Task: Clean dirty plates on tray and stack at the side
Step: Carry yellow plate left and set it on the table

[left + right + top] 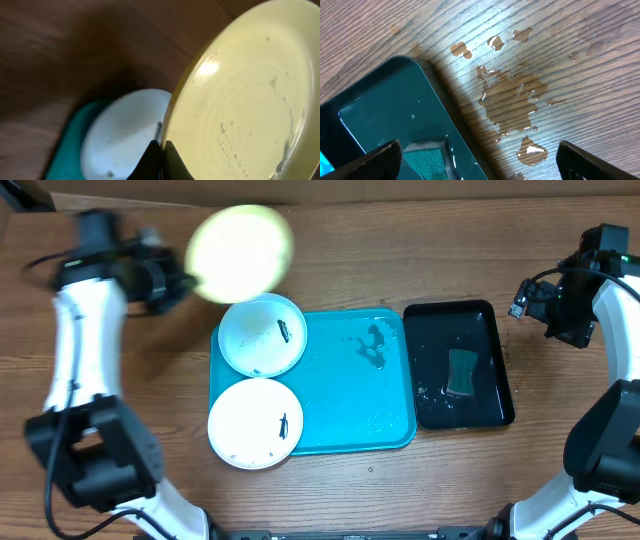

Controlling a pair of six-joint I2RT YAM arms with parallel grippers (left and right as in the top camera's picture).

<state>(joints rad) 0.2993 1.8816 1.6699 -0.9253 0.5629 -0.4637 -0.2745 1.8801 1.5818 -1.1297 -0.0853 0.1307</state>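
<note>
Left gripper pinches the light, stiff yellow-green plate by its rim, probably wet-slick; right gripper gapes empty.

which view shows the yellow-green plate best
Left wrist: the yellow-green plate fills the right half of the frame, close enough to show dark specks and droplets, its rim pinched in the left pincer. Overhead shows it whole but blurred. Right wrist does not show it.
</note>
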